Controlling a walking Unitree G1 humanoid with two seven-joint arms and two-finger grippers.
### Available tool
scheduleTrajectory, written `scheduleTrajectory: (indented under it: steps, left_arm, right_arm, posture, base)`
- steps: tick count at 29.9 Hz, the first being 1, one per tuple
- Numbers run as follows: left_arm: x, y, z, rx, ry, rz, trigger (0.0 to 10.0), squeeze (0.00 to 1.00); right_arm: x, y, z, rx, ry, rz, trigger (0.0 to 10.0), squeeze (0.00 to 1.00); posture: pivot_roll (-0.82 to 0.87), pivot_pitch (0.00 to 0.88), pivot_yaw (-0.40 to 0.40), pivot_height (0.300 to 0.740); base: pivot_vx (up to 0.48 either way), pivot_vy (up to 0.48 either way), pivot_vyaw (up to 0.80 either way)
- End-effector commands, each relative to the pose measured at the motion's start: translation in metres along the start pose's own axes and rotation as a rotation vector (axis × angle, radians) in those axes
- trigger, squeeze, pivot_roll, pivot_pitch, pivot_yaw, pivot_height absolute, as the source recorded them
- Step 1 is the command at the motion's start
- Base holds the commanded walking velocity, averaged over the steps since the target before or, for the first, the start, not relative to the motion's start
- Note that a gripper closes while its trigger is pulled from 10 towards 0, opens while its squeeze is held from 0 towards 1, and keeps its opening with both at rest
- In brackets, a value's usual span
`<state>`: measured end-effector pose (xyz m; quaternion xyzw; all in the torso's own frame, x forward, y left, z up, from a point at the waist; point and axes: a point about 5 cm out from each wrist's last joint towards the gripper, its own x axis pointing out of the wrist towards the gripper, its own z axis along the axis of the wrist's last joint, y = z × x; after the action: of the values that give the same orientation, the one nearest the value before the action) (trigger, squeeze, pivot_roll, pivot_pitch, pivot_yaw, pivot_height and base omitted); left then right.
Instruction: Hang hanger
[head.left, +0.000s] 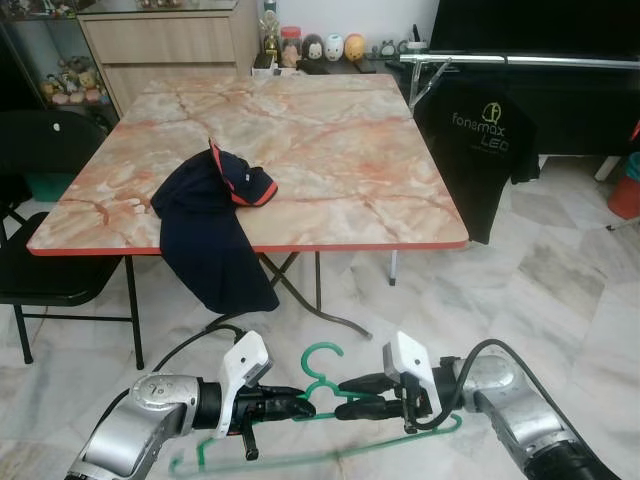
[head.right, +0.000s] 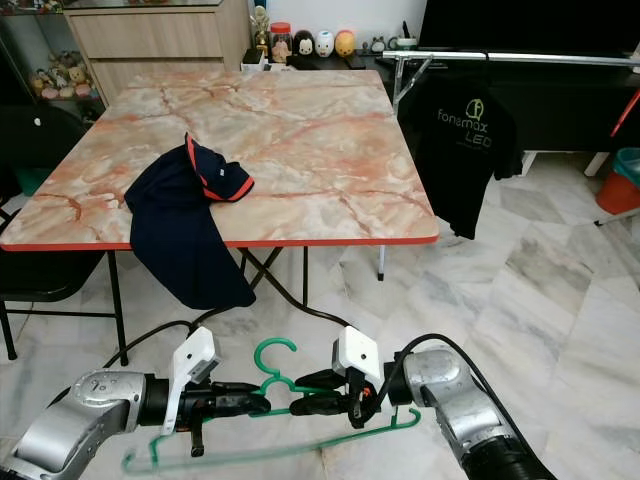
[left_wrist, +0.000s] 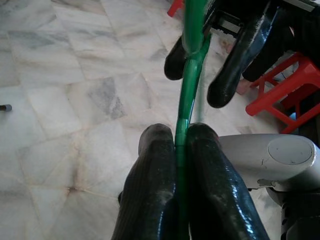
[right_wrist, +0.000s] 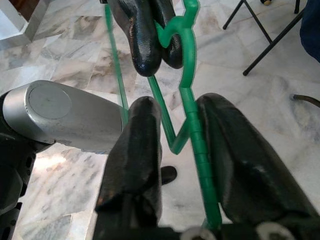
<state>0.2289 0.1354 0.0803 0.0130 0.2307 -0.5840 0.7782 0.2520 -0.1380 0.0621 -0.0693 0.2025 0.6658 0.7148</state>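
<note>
**Green hanger held between both pincers above the floor**

The left pincer (head.left: 300, 403) is pinching the green hanger (head.left: 330, 395) at the neck, just below the hook; in the left wrist view its two black fingers (left_wrist: 155, 185) are pressing together on the green wire. The right pincer (head.left: 350, 396) is facing the left one from the opposite side, tips close together. In the right wrist view its fingers (right_wrist: 135, 155) are standing slightly spread, with the hanger's shoulder bar passing between them and lying against one finger; whether both fingers are gripping cannot be told.

The hanger is hanging low in front of the robot, over the marble floor (head.left: 560, 290), hook pointing up and the long lower bar running beneath both arms.

Beyond the pincers, a dark navy shirt (head.left: 210, 225) is draping over the near edge of the marble-patterned tabletop (head.left: 330, 140). To the right of the tabletop, a black T-shirt (head.left: 482, 150) is hanging from a metal rail (head.left: 520, 60). A black chair (head.left: 40, 200) is standing at the left.
</note>
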Motion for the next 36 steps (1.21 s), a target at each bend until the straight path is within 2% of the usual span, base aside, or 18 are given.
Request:
scheduleTrajectory:
  steps: [1,4,11,12,13,14,18,24,26,27,28,30,31,32,35,36]
  left_arm:
    - [-0.007,0.007,0.002,0.008,0.001,0.067,0.0,0.0]
    - [-0.009,0.008,0.001,0.01,0.007,0.073,0.0,0.0]
    - [-0.014,0.008,-0.003,0.029,0.036,0.068,0.0,0.0]
    - [-0.017,0.009,-0.005,0.031,0.049,0.068,0.0,0.0]
    - [-0.018,0.009,-0.007,0.034,0.059,0.066,0.0,0.0]
    - [-0.018,0.009,-0.007,0.034,0.059,0.066,0.0,0.0]
    - [-0.022,0.01,-0.01,0.039,0.077,0.065,0.0,0.0]
    - [-0.023,0.011,-0.015,0.043,0.099,0.078,0.0,0.0]
    - [-0.025,0.015,-0.022,0.053,0.122,0.118,0.0,0.0]
    - [-0.025,0.015,-0.022,0.053,0.122,0.118,0.0,0.0]
    - [-0.027,0.019,-0.027,0.07,0.141,0.158,0.4,0.0]
    - [-0.027,0.02,-0.029,0.079,0.148,0.175,0.4,0.0]
    - [-0.028,0.026,-0.034,0.083,0.153,0.234,8.0,0.0]
    - [-0.03,0.034,-0.04,0.093,0.158,0.32,10.0,0.0]
    - [-0.031,0.043,-0.047,0.099,0.145,0.427,10.0,0.0]
    - [-0.033,0.049,-0.056,0.065,0.139,0.521,10.0,0.0]
  right_arm:
    - [0.003,0.003,0.005,-0.019,-0.019,0.041,10.0,1.0]
    - [0.001,0.001,0.004,-0.023,-0.011,0.021,10.0,1.0]
    - [-0.005,-0.012,-0.002,-0.039,0.024,-0.112,10.0,1.0]
    - [-0.008,-0.021,-0.004,-0.06,0.055,-0.202,10.0,0.0]
    - [-0.011,-0.026,-0.006,-0.073,0.075,-0.257,10.0,0.0]
    - [-0.011,-0.026,-0.006,-0.073,0.075,-0.257,10.0,0.0]
    - [-0.017,-0.038,-0.009,-0.082,0.1,-0.383,10.0,0.0]
    - [-0.018,-0.043,-0.006,-0.076,0.049,-0.444,10.0,0.0]
    - [-0.021,-0.049,-0.006,-0.087,0.04,-0.528,10.0,0.0]
    - [-0.021,-0.049,-0.006,-0.087,0.04,-0.528,10.0,0.0]
    - [-0.023,-0.053,-0.007,-0.083,0.03,-0.584,10.0,0.0]
    - [-0.024,-0.054,-0.007,-0.08,0.028,-0.602,10.0,0.0]
    - [-0.024,-0.055,-0.01,-0.07,0.024,-0.635,10.0,0.0]
    - [-0.023,-0.055,-0.014,-0.058,0.027,-0.679,10.0,0.0]
    - [-0.021,-0.055,-0.022,-0.024,0.031,-0.742,10.0,0.0]
    - [-0.021,-0.055,-0.032,0.028,0.044,-0.814,10.0,0.0]
  posture:
    - [0.02,0.0,-0.043,0.74]
    - [0.01,0.0,-0.042,0.74]
    - [0.01,0.0,-0.042,0.74]
    - [0.01,0.0,-0.043,0.74]
    - [0.01,0.0,-0.043,0.74]
    - [0.01,0.0,-0.043,0.74]
    - [0.01,0.0,-0.044,0.74]
    - [0.01,0.0,-0.044,0.74]
    - [0.01,0.0,-0.043,0.74]
    - [0.01,0.0,-0.043,0.74]
    - [0.01,0.0,-0.042,0.74]
    - [0.01,0.0,-0.042,0.74]
    - [0.01,0.0,-0.042,0.74]
    - [0.01,0.0,-0.042,0.74]
    - [0.01,0.0,-0.042,0.74]
    - [0.01,0.0,-0.039,0.74]
  base:
    - [0.0,0.0,0.0]
    - [0.0,0.0,0.0]
    - [0.0,0.0,0.0]
    - [0.0,0.0,0.0]
    - [0.0,0.0,0.0]
    - [0.0,0.0,0.0]
    - [0.0,0.0,0.0]
    - [0.0,0.0,0.0]
    - [0.0,0.0,0.0]
    - [0.0,0.0,0.0]
    - [0.0,0.0,0.0]
    - [0.0,0.0,0.0]
    - [0.0,0.0,0.0]
    - [0.0,0.0,0.0]
    - [0.0,0.0,0.0]
    - [0.0,0.0,0.0]
